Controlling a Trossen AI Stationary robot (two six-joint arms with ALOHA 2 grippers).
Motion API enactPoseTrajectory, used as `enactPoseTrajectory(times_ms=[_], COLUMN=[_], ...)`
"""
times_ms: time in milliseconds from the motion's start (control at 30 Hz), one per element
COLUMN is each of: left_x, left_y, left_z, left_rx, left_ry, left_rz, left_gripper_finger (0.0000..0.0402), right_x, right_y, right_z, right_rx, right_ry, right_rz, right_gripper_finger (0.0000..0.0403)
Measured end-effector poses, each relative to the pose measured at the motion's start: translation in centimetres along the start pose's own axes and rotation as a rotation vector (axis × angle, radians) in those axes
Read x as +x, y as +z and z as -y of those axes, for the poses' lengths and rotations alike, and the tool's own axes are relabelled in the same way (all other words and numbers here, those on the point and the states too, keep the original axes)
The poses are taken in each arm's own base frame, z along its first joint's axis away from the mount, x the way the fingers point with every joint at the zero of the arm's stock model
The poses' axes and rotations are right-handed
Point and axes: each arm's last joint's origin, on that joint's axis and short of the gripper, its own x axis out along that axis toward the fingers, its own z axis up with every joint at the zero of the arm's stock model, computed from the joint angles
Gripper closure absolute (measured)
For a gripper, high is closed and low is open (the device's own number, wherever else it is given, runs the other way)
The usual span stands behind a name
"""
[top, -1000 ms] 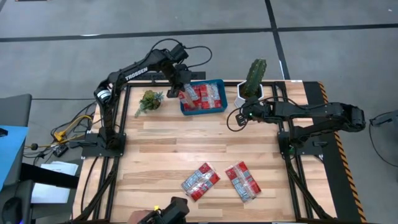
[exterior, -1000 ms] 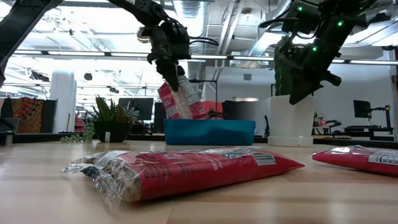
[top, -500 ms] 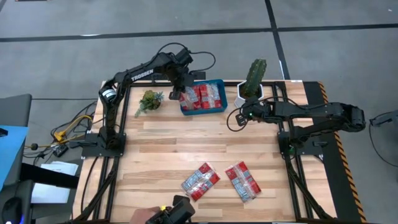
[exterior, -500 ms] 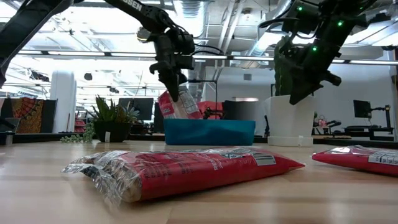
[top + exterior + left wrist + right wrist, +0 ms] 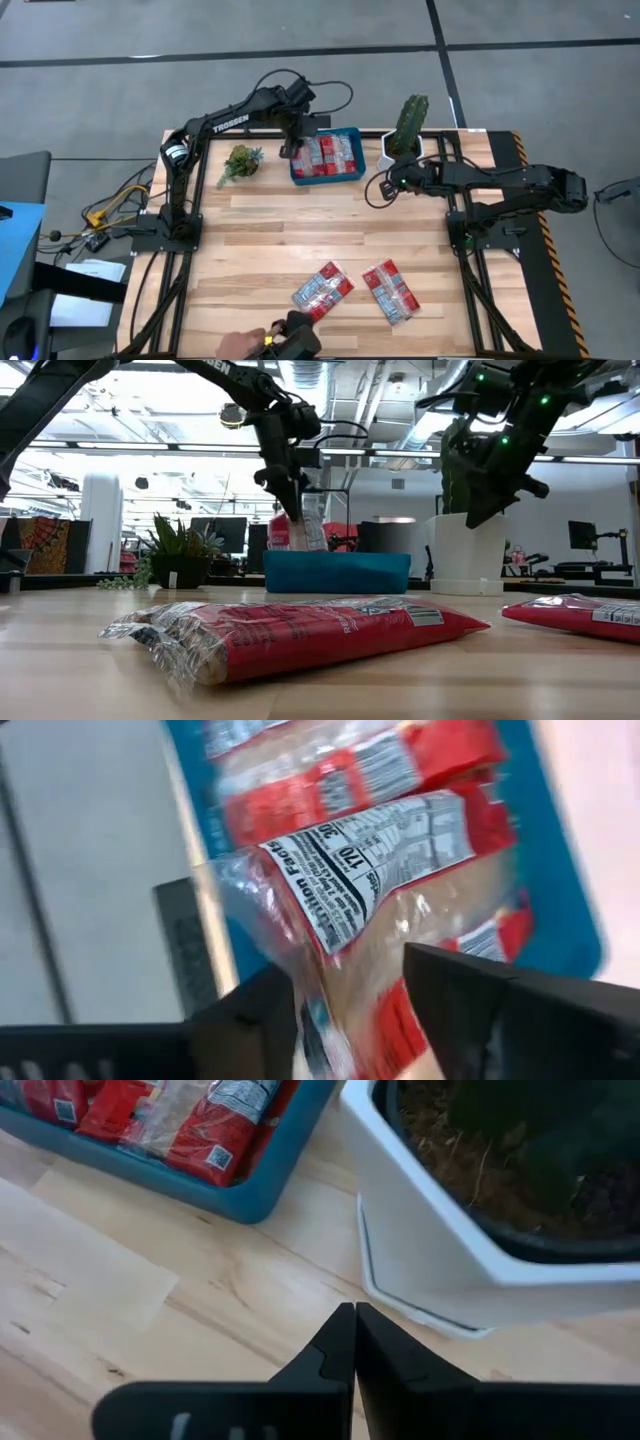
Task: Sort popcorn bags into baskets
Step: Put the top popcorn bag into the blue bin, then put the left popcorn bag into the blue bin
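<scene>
The left gripper [image 5: 296, 142], jaws opening around a popcorn bag [image 5: 372, 870], had swung over the blue basket [image 5: 352, 176], upper centre; release had begun.

The right gripper [image 5: 352, 1342] waited pinched empty beside the white pot [image 5: 450, 1260].

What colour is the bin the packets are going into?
The bin is blue, with low walls; it shows best in the high view, from above.
</scene>
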Motion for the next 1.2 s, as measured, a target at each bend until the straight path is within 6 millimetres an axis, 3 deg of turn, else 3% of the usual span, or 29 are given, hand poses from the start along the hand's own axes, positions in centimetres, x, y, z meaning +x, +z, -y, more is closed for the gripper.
enactPoseTrajectory(times_ms=[233, 367, 467, 533, 667, 767, 967, 1200], left_x=[-0.6, -3.0, -6.3, -8.8, -12.7, -13.6, -12.7, -12.0], left_y=[0.4, 1.4, 2.4, 3.0, 4.4, 5.4, 8.6, 13.0], left_z=[-1.0, -2.0, -2.7, -2.8, -1.6, 0.9, 9.0, 18.0], left_rx=[-0.053, -0.143, -0.273, -0.378, -0.553, -0.593, -0.522, -0.369], left_ry=[0.155, 0.215, 0.202, 0.102, -0.303, -0.516, -0.655, -0.617], left_rz=[-0.049, -0.017, 0.070, 0.183, 0.427, 0.390, 0.073, 0.032], left_gripper_finger=[0.0170, 0.0149, 0.0145, 0.0145, 0.0152, 0.0158, 0.0164, 0.0164], right_x=[0.2, 0.2, 0.1, 0.0, -0.6, -1.5, -3.6, -5.7], right_y=[0.2, 0.2, 0.1, -0.2, -1.6, -3.3, -7.6, -12.6], right_z=[0.3, 0.3, 0.1, -0.2, -1.0, -1.4, -2.4, -3.5], right_rx=[-0.030, -0.032, -0.053, -0.084, -0.152, -0.186, -0.252, -0.177], right_ry=[-0.011, -0.009, 0.037, 0.100, 0.197, 0.182, 0.171, 0.257], right_rz=[0.000, -0.002, -0.038, -0.091, -0.209, -0.296, -0.405, -0.415], right_gripper_finger=[0.0379, 0.0374, 0.0371, 0.0371, 0.0378, 0.0384, 0.0378, 0.0375])
